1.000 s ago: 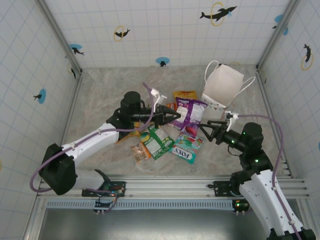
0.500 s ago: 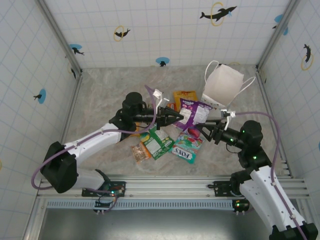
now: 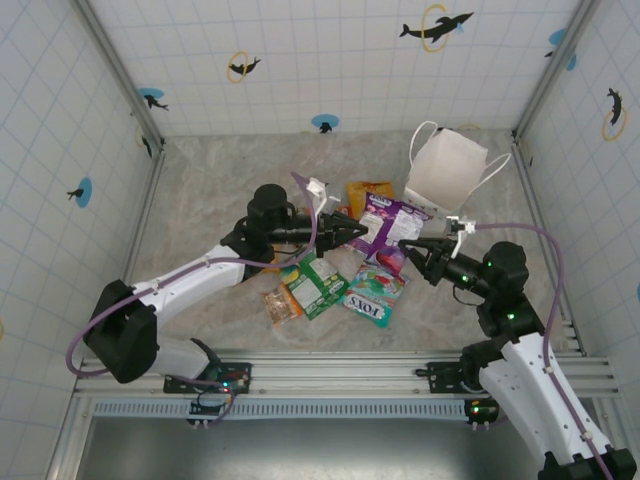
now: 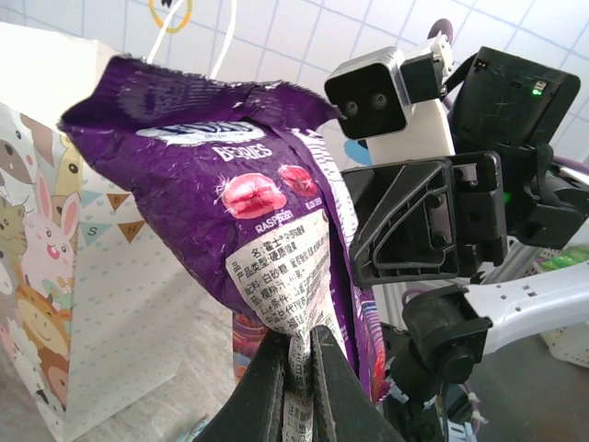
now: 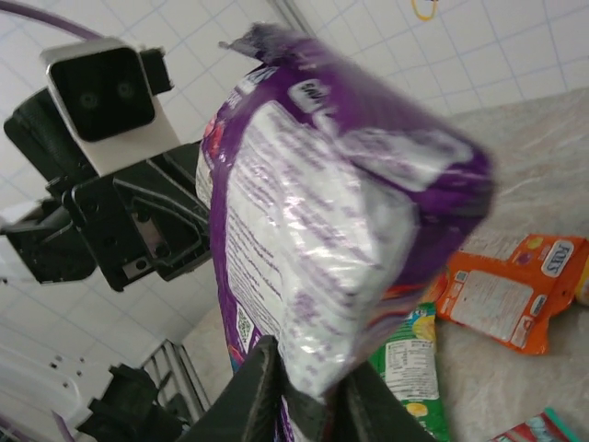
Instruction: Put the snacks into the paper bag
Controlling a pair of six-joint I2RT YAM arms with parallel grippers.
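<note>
Left pincer [image 4: 296,357]: clamped tight on the left side of the purple packet [image 4: 230,212], its fingers pressed together around the foil.
Right pincer [image 5: 308,382]: closing on the opposite edge of the same packet.
Purple packet: held clear of the table [image 3: 210,190] by the left pincer, just beside the near-left of the paper bag [image 3: 445,170].
Paper bag: stood at the far right of the table, close to the right wall [image 3: 590,150].
Other snacks: a green packet [image 3: 318,285], teal packet [image 3: 375,295] and brownish packet [image 3: 282,302] are spread beneath the arms; an orange packet [image 3: 370,190] lies left of the bag.
Open room: bare tabletop is left across the left half and along the far edge.
</note>
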